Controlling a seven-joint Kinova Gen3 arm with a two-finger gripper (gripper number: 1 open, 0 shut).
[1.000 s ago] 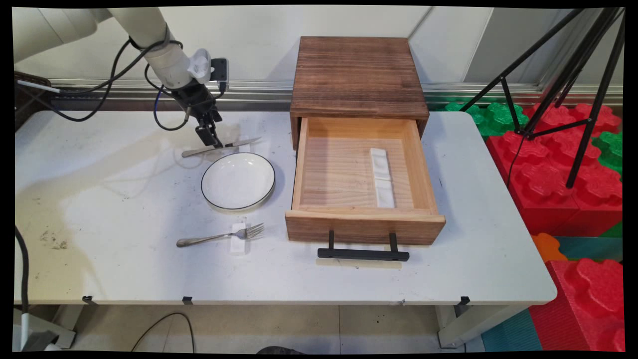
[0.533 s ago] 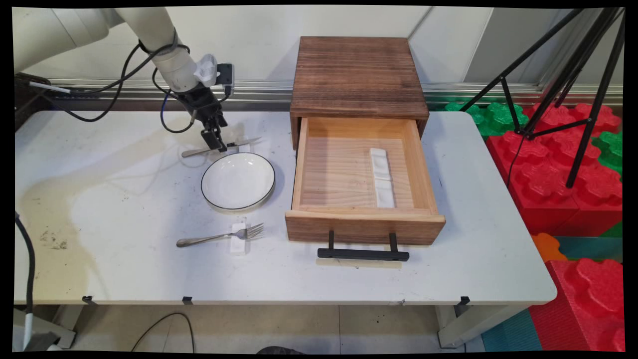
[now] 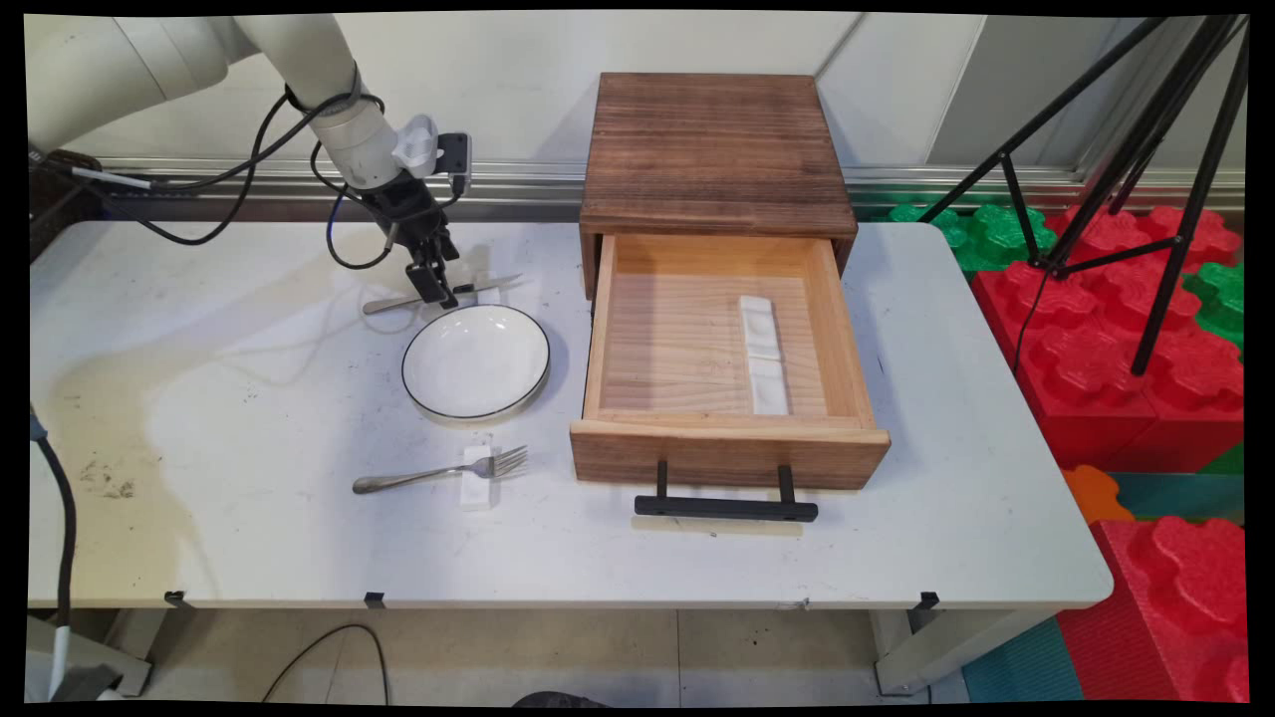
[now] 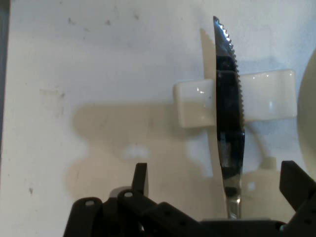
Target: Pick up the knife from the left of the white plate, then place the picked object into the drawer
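We find the gripper [image 3: 430,289] low over the table's [image 3: 249,418] far left part, its 2 fingers [image 4: 140,178] spread wide with a serrated table knife [image 4: 229,113] lying between them, not yet clamped. Against the 2 earlier frames, the hand has shifted slightly rightward along the knife, from near the handle toward the blade; the knife, fork and plate have not moved. The knife blade lies across a small white cutlery rest [image 4: 197,102], handle end toward the gripper. A white plate [image 3: 476,360] with a dark rim sits just nearside of the knife, so room there is tight; the far side is bare tabletop. To the right stands a wooden cabinet [image 3: 712,149], its drawer [image 3: 732,453] pulled open and holding a 2-part white rest [image 3: 764,354]. A fork [image 3: 438,471] on another rest lies well apart, toward the near edge.
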